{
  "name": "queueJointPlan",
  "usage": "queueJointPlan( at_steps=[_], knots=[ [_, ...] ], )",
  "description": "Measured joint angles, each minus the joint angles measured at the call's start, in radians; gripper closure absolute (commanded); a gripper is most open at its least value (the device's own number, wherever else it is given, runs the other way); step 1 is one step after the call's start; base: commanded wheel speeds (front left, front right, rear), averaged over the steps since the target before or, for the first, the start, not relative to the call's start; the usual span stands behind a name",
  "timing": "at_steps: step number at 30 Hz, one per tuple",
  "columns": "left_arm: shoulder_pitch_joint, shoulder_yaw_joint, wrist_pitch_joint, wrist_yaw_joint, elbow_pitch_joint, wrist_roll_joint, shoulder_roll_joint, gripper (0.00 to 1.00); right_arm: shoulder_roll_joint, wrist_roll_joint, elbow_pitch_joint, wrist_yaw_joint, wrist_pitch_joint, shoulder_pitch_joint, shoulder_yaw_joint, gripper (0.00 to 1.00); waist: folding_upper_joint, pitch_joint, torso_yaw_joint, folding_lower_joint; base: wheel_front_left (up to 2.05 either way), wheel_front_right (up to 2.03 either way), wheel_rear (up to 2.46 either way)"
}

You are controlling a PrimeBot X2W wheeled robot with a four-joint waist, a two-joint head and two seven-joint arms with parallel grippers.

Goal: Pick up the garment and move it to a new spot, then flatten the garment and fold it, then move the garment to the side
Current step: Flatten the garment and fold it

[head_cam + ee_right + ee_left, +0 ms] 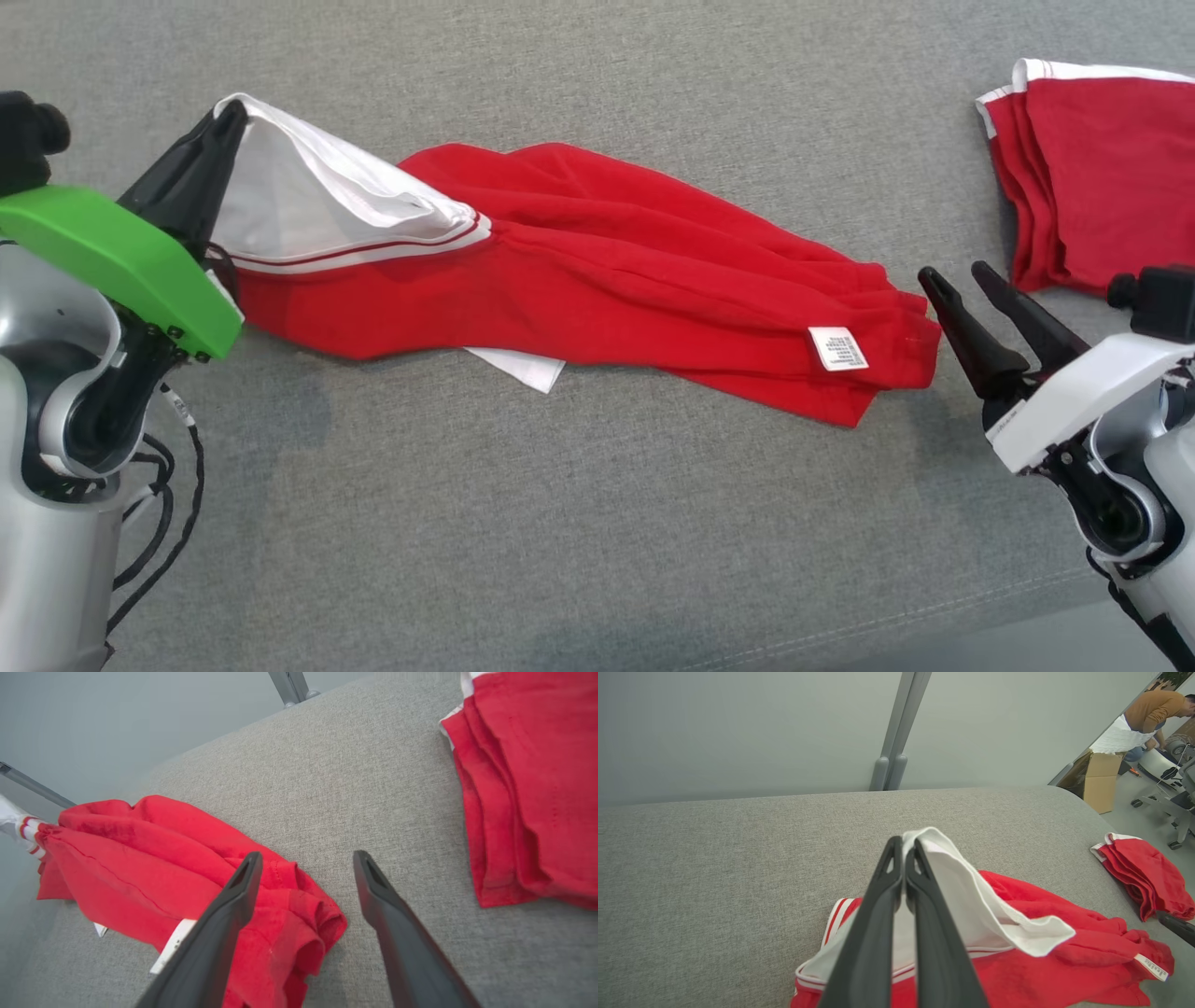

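Garment (597, 271), red with a white end: lies strung out left to right on the grey surface (560, 523), creased along its length. At the white end, left gripper (229, 117): fingers clenched on the cloth, holding that corner up in a peak off the surface. At the red end, near the white label (837, 348), right gripper (952, 273): fingers spread wide, grasping nothing, just short of the hem.

From the head: both ends at once, plus a folded red garment (1102, 177) well apart at the far right. From the left wrist, past the surface's far edge: grey partition (738, 728), cardboard box (1104, 779), a person (1146, 716) bending over, an office chair (1174, 802). From the right wrist, close up: bunched hem behind the finger on that view's left, bare surface between the fingertips.
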Motion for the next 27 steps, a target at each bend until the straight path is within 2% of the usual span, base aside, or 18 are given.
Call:
queueJointPlan(
  at_steps=[4, 11, 27],
  knots=[
    [0.005, 0.012, -0.001, 0.0, 0.001, 0.0, 0.013, 1.0, -0.006, -0.005, -0.041, 0.001, -0.009, 0.045, 0.007, 0.0, 0.0, -0.008, -0.015, 0.0, 0.0, 0.0, 0.0],
    [0.019, 0.015, -0.004, 0.0, -0.002, 0.0, 0.013, 1.0, 0.002, -0.011, -0.07, 0.01, -0.002, 0.163, 0.08, 0.0, 0.0, -0.021, -0.048, 0.0, 0.0, 0.0, 0.0],
    [0.019, 0.002, -0.004, -0.003, 0.006, 0.0, 0.013, 1.0, 0.012, -0.052, -0.097, 0.0, -0.044, 0.151, 0.06, 0.0, 0.0, -0.025, -0.041, 0.0, 0.0, 0.0, 0.0]
  ],
)
